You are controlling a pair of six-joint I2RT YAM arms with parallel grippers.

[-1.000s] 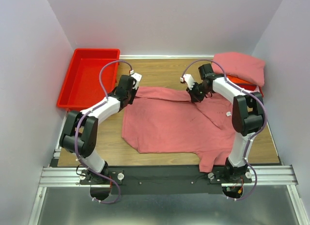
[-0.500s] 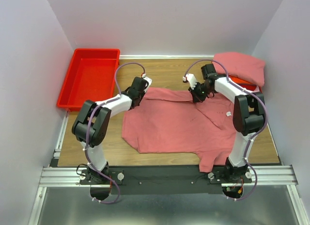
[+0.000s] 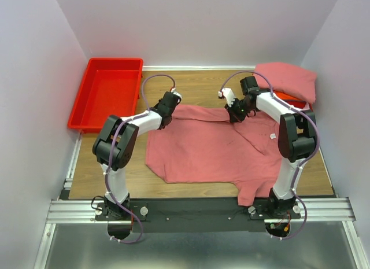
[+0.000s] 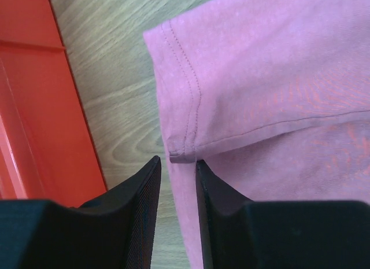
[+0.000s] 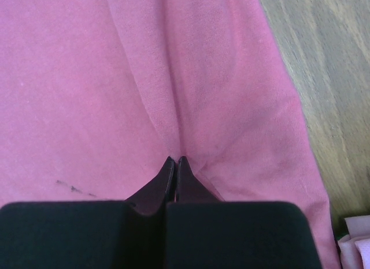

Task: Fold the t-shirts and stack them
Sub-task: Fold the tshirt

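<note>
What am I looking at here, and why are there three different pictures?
These are two white robot arms, a left arm and a right arm, bolted to a wooden table to fold shirts. One picture looks down from above. The other two come from a small camera on each wrist, showing that arm's black claw. A big pink shirt lies spread out. The right claw is shut, pinching a fold of it. The left claw stands open astride its hemmed corner. A folded shirt sits far right, a red bin far left.
</note>
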